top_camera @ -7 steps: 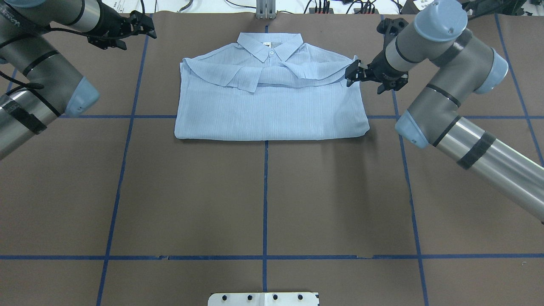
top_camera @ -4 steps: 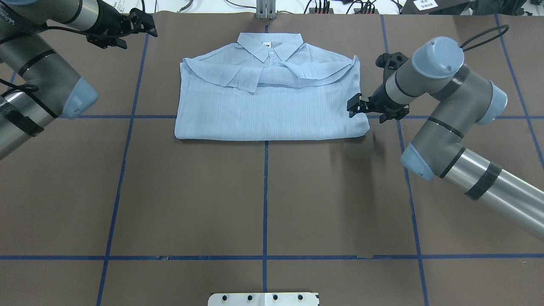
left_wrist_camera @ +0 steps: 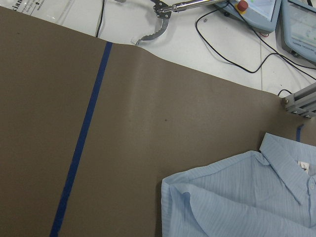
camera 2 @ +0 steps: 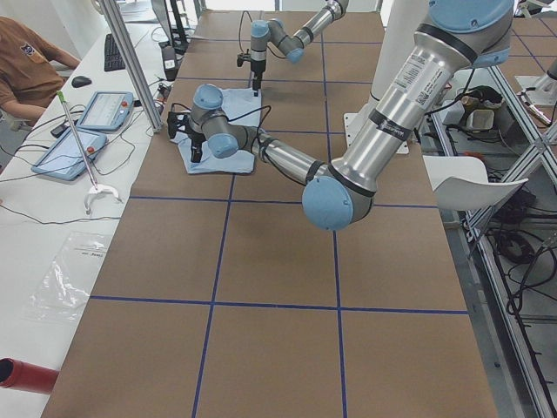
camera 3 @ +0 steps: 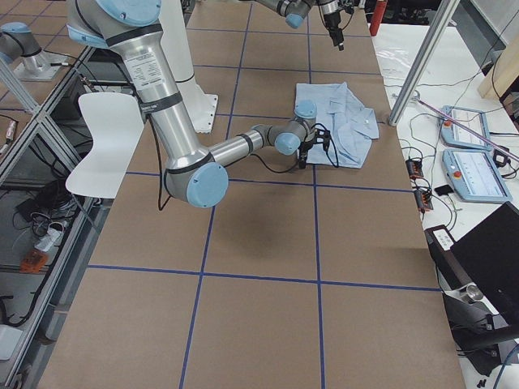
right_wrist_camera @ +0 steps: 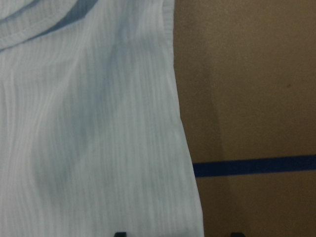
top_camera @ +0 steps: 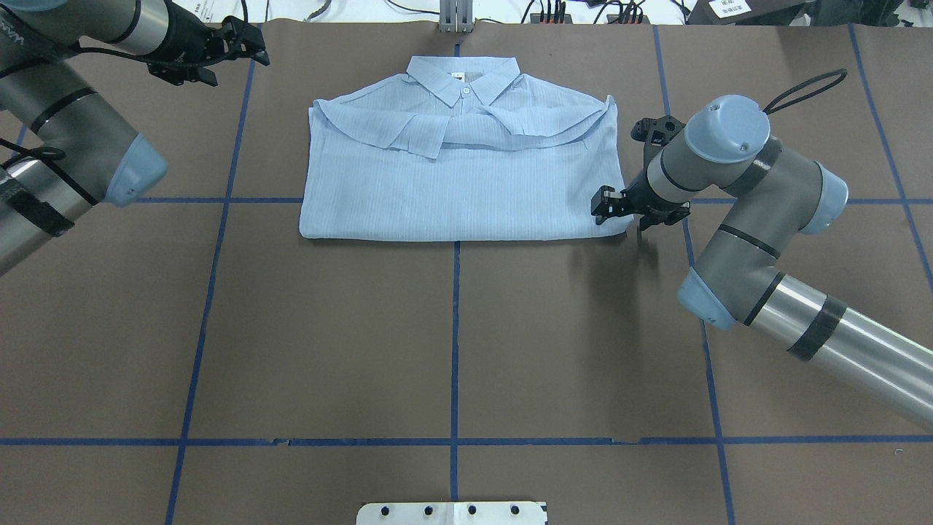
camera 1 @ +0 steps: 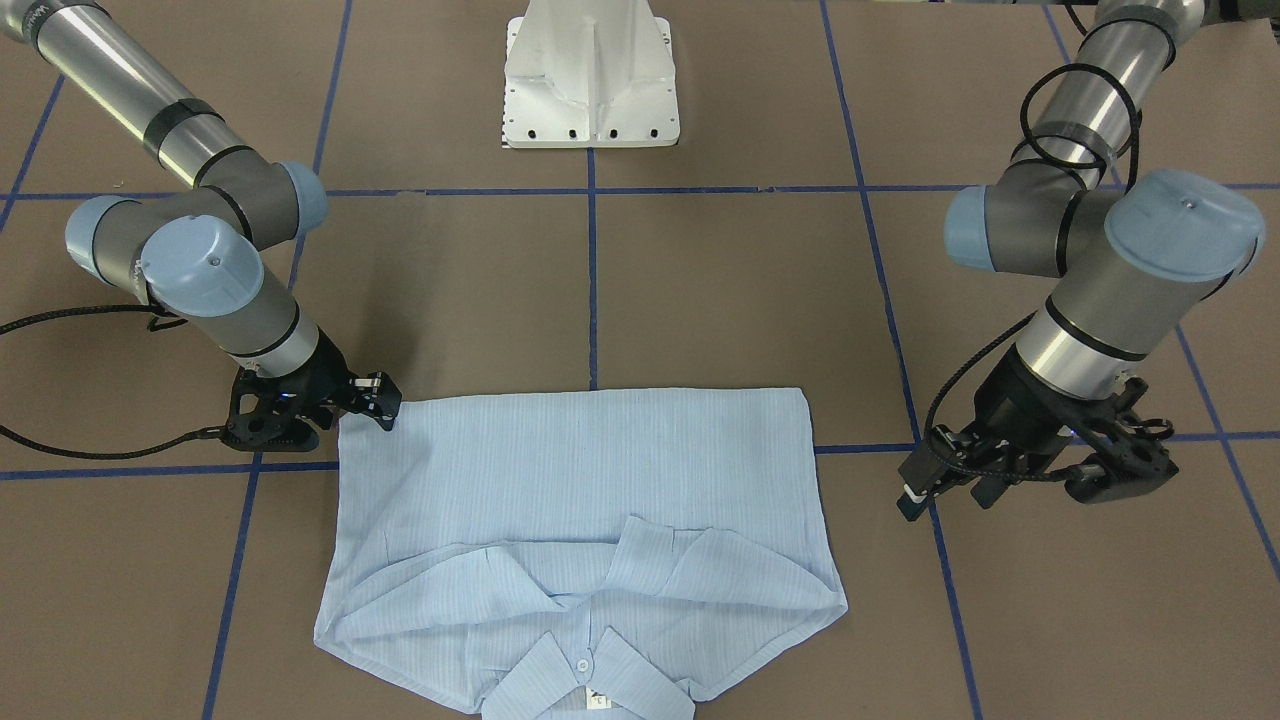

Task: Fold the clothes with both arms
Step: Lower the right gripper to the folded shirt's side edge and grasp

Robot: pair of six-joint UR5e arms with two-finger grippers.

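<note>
The pale-blue striped shirt (top_camera: 466, 175) lies folded flat on the brown table, collar at the far edge and sleeves folded across the chest. It also shows in the front-facing view (camera 1: 590, 480). My right gripper (top_camera: 603, 205) is low at the shirt's near right corner, also seen in the front-facing view (camera 1: 385, 402). It is open. In the right wrist view its fingertips (right_wrist_camera: 121, 233) stand on either side of the shirt's side edge (right_wrist_camera: 182, 148). My left gripper (top_camera: 246, 44) hovers open and empty, left of the collar and apart from the cloth (left_wrist_camera: 247, 197).
Blue tape lines (top_camera: 455, 328) divide the table. The white pedestal base (top_camera: 452, 512) sits at the near edge. Tablets and cables (left_wrist_camera: 296, 19) lie beyond the far edge. A person (camera 2: 30, 61) sits at the side bench.
My right gripper moved from the shirt's right shoulder along its side edge toward me, down to the near right corner. The left arm and the shirt have barely moved.
</note>
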